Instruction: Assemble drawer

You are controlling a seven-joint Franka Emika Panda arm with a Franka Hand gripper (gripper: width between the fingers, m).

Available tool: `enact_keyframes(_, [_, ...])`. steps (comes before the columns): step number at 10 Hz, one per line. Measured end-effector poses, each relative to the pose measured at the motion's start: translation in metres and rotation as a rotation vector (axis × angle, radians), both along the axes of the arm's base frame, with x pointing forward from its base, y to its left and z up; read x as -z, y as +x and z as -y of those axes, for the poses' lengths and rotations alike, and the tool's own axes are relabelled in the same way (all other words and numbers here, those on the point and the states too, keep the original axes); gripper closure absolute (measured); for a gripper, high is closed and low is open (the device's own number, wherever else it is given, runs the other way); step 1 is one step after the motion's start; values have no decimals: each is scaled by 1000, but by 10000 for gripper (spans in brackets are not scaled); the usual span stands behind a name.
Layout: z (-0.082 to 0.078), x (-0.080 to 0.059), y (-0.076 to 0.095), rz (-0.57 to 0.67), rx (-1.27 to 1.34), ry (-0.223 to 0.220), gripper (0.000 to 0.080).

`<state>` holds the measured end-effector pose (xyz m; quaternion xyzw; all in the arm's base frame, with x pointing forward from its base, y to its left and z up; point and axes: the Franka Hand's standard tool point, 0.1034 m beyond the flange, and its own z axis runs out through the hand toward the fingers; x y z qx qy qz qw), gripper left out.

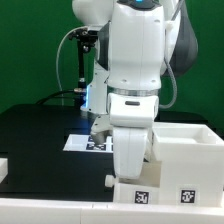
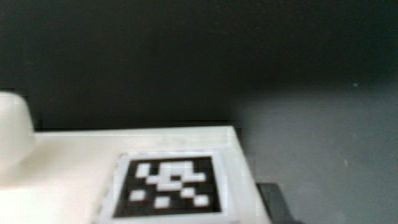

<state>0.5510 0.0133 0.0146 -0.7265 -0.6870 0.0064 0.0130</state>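
Exterior view, starting at its left: there is a small low white part cut off by the frame edge. It lies on the black surface (image 1: 40, 135), well apart from where the fingers must be. Next is the marker board (image 1: 80, 143), flat on the surface, with the arm (image 1: 135, 70) reaching down over it. The arm's own white body hides the fingers, so I cannot tell whether they are spread, pressed together or pinching anything. Near them, toward the exterior view's right, stands the large white housing (image 1: 185, 165), open at the top, with one marker tag (image 1: 142, 196) on its near wall and another on the drawer under the fingers.

Wrist view: a rounded white shape (image 2: 13, 130) that I cannot identify. Beside it is a flat white panel (image 2: 71, 160) bearing one blurred tag (image 2: 169, 186), with the dark surface around it.
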Motion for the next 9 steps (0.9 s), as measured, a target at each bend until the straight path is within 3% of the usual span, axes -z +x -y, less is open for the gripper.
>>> enact_keyframes(6, [-2,-3,7,-10,7,-8,759])
enact_keyframes(7, [-3,-4,7,-8,8,-8,663])
enact_keyframes(8, [-6,-12,9,-7,9,-9,478])
enact_keyframes(9, [-8,-24,12,-8,8,-10,478])
